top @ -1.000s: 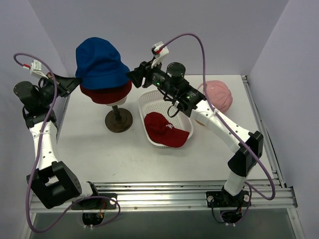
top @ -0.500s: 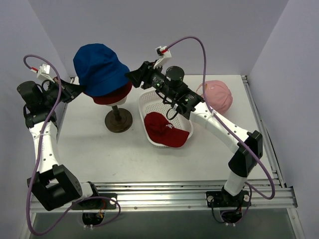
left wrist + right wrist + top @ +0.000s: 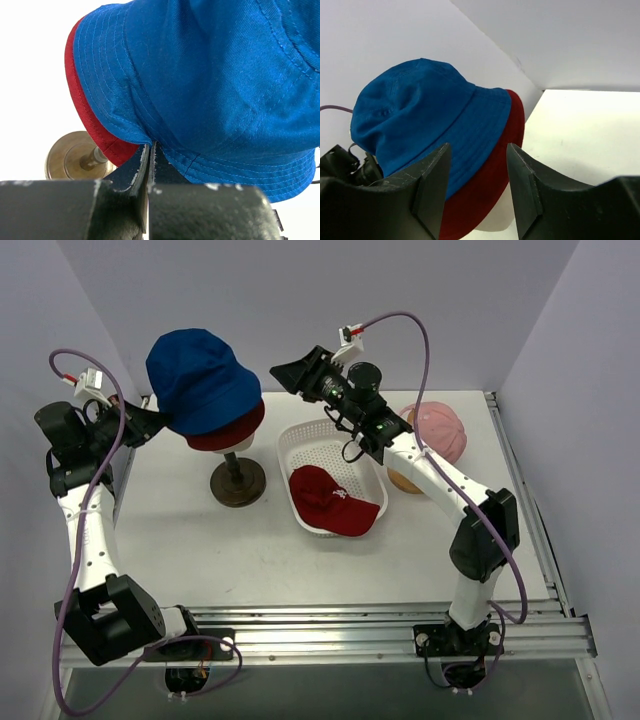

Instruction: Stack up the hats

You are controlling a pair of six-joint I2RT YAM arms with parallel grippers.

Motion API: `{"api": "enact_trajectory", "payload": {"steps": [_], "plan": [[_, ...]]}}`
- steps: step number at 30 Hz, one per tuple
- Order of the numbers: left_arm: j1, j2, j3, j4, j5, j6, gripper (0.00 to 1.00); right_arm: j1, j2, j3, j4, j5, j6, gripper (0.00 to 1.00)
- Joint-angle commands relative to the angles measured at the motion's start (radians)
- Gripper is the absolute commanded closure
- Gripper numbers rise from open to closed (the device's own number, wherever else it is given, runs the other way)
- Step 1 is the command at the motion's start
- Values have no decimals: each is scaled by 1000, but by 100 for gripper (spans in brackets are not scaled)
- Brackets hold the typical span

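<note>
The blue bucket hat [image 3: 203,378] sits over the dark red bucket hat [image 3: 232,430] on the cream mannequin head. My left gripper [image 3: 160,421] is shut on the blue hat's left brim. In the left wrist view its jaws [image 3: 150,146] pinch the blue brim [image 3: 210,75] just above the dark red brim [image 3: 95,125]. My right gripper [image 3: 286,374] is open and empty, a little right of the hats. Its view shows the blue hat [image 3: 420,110] and the dark red hat [image 3: 495,175] beyond the open gripper [image 3: 477,152]. The red peaked cap [image 3: 332,500] lies in the basket. The pink peaked cap [image 3: 437,430] lies at the back right.
The head stands on a dark round base [image 3: 238,481], which also shows in the left wrist view [image 3: 75,157]. The white perforated basket [image 3: 300,443] sits right of the stand. A tan object [image 3: 402,480] lies under the right arm. Walls enclose the back and sides.
The blue hat has shifted slightly left and down on the head. My right gripper has drawn back to the right, away from the hat. My left gripper has moved slightly down with the brim.
</note>
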Motion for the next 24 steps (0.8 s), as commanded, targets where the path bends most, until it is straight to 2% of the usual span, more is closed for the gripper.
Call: {"api": "enact_trajectory", "payload": {"steps": [1, 12, 24], "plan": [[-15, 11, -11, -100, 21, 37, 97, 7, 13, 23, 116, -61, 106, 55], [-17, 3, -31, -89, -5, 40, 98, 28, 38, -48, 262, -90, 225, 55], [-26, -2, -37, -84, -8, 37, 98, 69, 25, -88, 249, -42, 249, 54]]}}
